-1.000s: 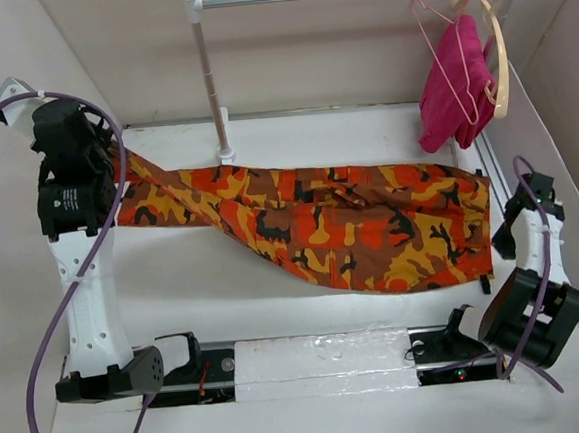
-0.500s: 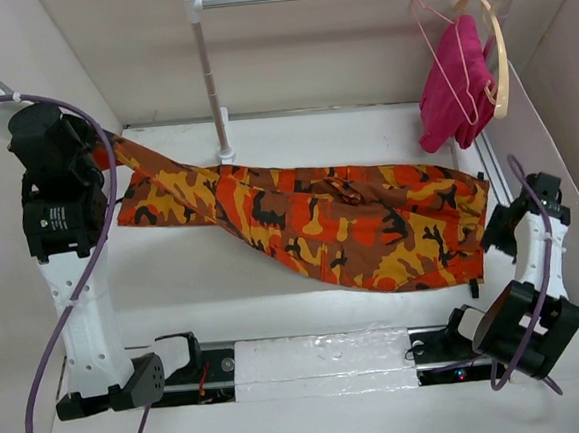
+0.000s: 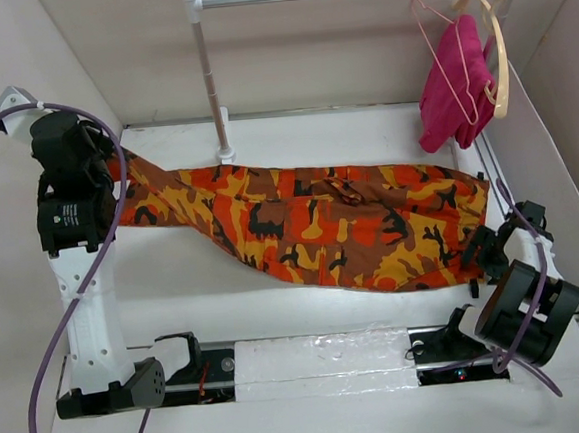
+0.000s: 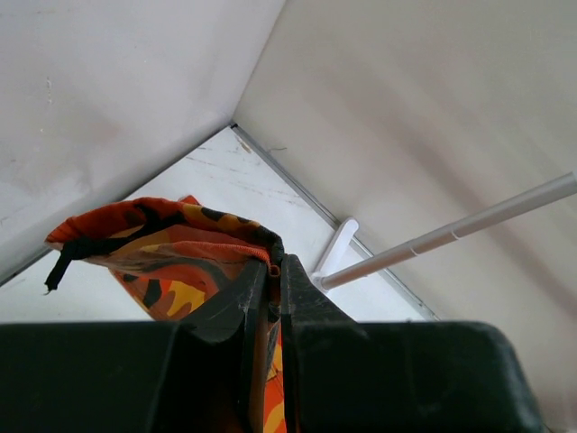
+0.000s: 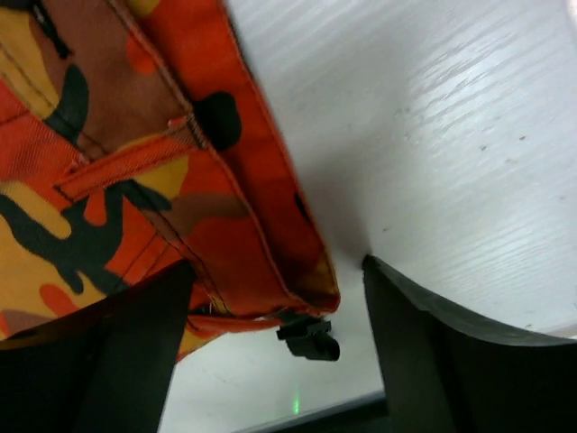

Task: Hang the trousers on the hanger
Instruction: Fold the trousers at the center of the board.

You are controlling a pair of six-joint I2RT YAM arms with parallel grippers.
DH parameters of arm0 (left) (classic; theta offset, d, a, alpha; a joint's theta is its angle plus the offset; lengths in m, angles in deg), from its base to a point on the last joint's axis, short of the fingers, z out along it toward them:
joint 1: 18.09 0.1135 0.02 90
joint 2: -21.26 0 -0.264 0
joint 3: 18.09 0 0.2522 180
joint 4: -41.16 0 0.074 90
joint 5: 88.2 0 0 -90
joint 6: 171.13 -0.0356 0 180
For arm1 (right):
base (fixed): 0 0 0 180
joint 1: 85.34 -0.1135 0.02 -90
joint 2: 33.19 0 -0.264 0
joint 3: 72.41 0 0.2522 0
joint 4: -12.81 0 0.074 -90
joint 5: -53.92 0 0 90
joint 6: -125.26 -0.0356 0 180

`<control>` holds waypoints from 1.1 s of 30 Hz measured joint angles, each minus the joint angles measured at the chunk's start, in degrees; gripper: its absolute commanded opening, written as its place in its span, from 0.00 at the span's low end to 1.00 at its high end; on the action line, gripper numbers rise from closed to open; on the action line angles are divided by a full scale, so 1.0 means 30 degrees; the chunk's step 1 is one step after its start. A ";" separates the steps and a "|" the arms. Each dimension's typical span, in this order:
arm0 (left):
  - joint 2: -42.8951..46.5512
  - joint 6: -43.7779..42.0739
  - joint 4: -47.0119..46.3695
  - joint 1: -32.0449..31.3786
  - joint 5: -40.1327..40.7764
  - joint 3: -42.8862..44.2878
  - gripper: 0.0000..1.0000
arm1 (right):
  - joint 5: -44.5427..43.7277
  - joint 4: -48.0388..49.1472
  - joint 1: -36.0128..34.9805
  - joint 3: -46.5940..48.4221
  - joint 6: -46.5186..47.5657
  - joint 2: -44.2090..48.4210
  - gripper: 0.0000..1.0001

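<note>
I cannot read any text here. The black joint of the left arm (image 3: 87, 293) carries a small white mark (image 3: 66, 218), too small to read.

trousers (image 3: 351, 227), left tip: hidden behind the left arm (image 3: 71, 183) in the overhead view.
trousers, right end: cut off by the top and left edges in the right wrist view.
hanger (image 3: 415, 6), lower part: up-right of the trousers, in front of the magenta cloth (image 3: 452, 83).
rail (image 4: 451, 230): beyond the trousers, cut off at the right edge in the left wrist view.
</note>
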 measured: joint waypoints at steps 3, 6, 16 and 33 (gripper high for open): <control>-0.0015 0.0000 -0.0044 0.0000 0.0022 0.0000 0.00 | -0.0189 0.0590 0.0022 -0.0182 -0.0073 -0.0058 0.32; -0.0029 0.0000 -0.0117 0.0000 0.0124 0.0000 0.00 | 0.0204 0.1829 0.0029 -0.0474 -0.0357 -0.0044 0.00; -0.0335 -0.0313 0.0313 -0.0007 0.1399 0.1246 0.00 | -0.1530 -0.3330 -0.0007 0.3075 0.0503 0.3147 0.00; 0.2965 -0.1384 -0.0102 -0.0474 0.4182 -0.0867 0.00 | -0.5544 -1.0761 -0.0015 0.9581 0.3060 0.1967 0.00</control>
